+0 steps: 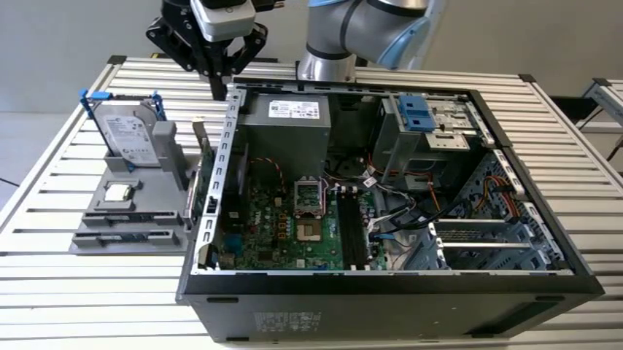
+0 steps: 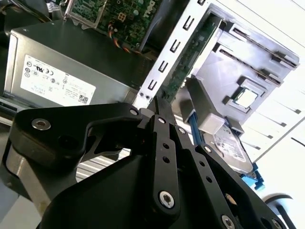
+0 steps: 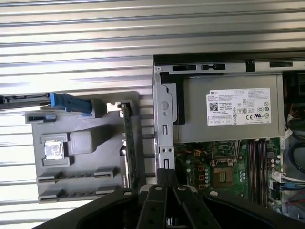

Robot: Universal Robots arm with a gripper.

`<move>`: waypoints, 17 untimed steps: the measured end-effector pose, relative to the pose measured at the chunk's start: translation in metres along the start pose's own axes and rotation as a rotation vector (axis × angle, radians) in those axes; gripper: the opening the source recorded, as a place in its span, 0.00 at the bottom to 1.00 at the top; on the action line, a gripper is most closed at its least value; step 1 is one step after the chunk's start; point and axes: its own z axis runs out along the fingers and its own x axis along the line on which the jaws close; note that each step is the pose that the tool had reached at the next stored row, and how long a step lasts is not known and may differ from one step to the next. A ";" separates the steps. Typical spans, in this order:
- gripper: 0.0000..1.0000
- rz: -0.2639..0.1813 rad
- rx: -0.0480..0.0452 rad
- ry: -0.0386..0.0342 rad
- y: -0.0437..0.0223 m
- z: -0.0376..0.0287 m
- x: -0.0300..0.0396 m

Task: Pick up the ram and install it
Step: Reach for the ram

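My gripper (image 1: 220, 90) hangs over the back corner of the open computer case (image 1: 389, 280), at the exterior view's left, just above the case wall. Its two black fingers meet at their tips in both wrist views (image 2: 159, 102) (image 3: 165, 172), shut with nothing between them. The two long slots on the grey holder (image 3: 86, 157) each hold a thin ram stick. The dark memory slots (image 1: 346, 226) (image 3: 257, 162) lie on the green motherboard (image 1: 277, 226), and what sits in them is unclear.
A green expansion card (image 1: 203, 191) (image 3: 128, 143) stands on edge between holder and case. A hard drive in a blue frame (image 1: 131, 135) stands upright on the holder, beside a square chip (image 1: 119, 192). The grey power supply (image 1: 287, 127) fills the case's back left corner. Loose cables (image 1: 409, 204) cross the middle.
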 end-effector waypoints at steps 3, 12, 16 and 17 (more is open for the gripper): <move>0.00 0.000 0.0000 0.0000 -0.0002 -0.0001 0.0029; 0.00 0.000 0.0000 0.0000 -0.0010 -0.0003 0.0137; 0.00 0.000 0.0001 0.0000 -0.0013 -0.0004 0.0179; 0.00 0.000 0.0000 0.0000 -0.0013 -0.0004 0.0189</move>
